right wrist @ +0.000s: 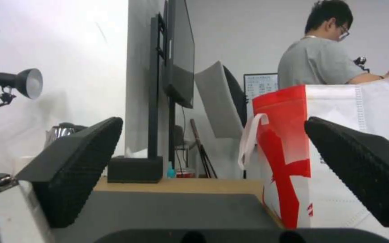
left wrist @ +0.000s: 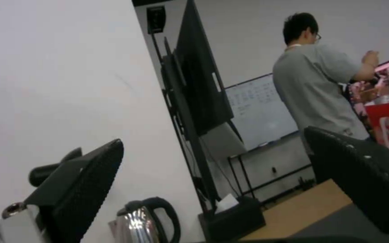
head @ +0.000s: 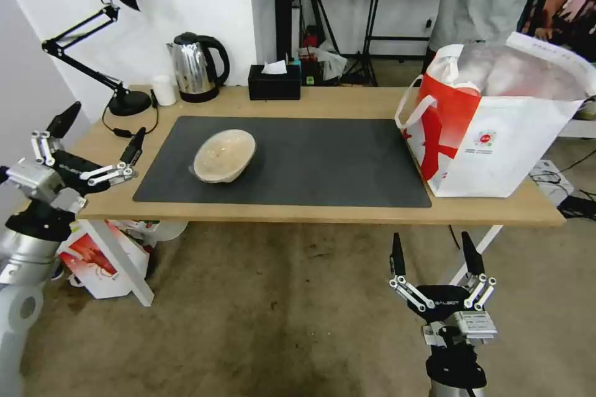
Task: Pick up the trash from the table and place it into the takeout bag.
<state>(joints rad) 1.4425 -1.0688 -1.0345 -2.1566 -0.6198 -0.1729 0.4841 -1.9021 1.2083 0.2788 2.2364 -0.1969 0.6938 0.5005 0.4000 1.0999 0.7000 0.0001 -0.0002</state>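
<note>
Bowl (head: 224, 155): you have it tilted on the mat (head: 323, 161), left side of the table (head: 347, 99).
Bag (head: 496, 118): upright at the table's right end.
Left gripper (head: 99, 139): spread wide, empty, off the table's left edge.
Right gripper (head: 436, 255): spread wide, empty, below the table's front edge.

The bench (head: 347, 214) carries a mat (head: 323, 161) across its middle. The shallow bowl (head: 224, 155) sits tilted on the mat's left part. The takeout bag (head: 496, 130) stands at the bench's right end, just beside the mat's right edge. Along the rear edge, from left: desk lamp (head: 105, 37), small cup (head: 164, 90), kettle (head: 195, 67), tissue box (head: 274, 82). The left claw (head: 96, 147) hangs at the bench's left end; the right claw (head: 434, 263) hangs before the front edge, below the bag.
</note>
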